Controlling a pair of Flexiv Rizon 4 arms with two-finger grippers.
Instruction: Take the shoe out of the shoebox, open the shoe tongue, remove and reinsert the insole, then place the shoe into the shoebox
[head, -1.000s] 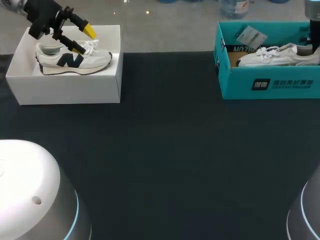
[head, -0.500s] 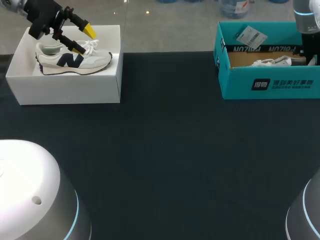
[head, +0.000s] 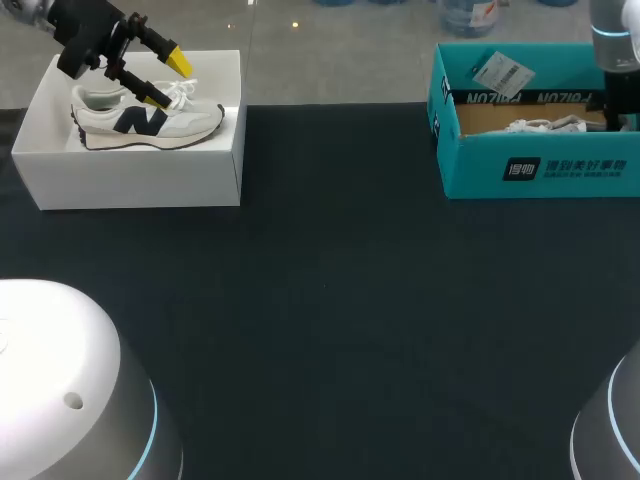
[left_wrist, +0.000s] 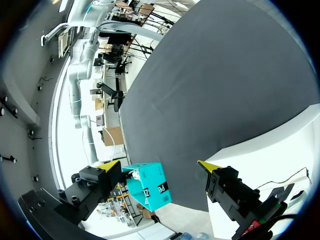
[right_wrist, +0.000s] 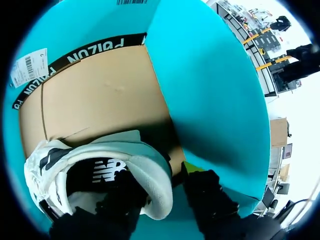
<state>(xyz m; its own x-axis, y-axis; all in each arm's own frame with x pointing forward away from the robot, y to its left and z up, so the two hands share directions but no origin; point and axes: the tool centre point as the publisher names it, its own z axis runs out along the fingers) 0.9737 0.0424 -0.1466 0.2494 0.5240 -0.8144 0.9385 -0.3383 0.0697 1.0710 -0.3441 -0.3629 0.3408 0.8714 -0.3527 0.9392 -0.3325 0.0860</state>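
A white shoe (head: 545, 125) lies low inside the teal shoebox (head: 540, 168) at the back right, its laces just showing over the wall. My right arm (head: 617, 60) reaches down into that box. In the right wrist view the right gripper (right_wrist: 160, 180) straddles the shoe's heel collar (right_wrist: 150, 170), one finger inside the shoe and one outside, with a small gap at the outer finger, so it is open. My left gripper (head: 167, 79) hangs wide open above a second white shoe (head: 150, 120) with a navy logo, in the white box (head: 140, 175) at the back left.
A paper tag (head: 503, 72) rests on the teal box's far flap. The left wrist view shows the left gripper (left_wrist: 159, 167) with spread yellow tips, the white box's edge (left_wrist: 280, 155) under it and the teal box (left_wrist: 147, 185) far off across the dark tabletop (head: 330, 300).
The shoe in my right gripper has sunk down into the teal box and the right fingers have spread apart at its heel. The left arm has not moved.
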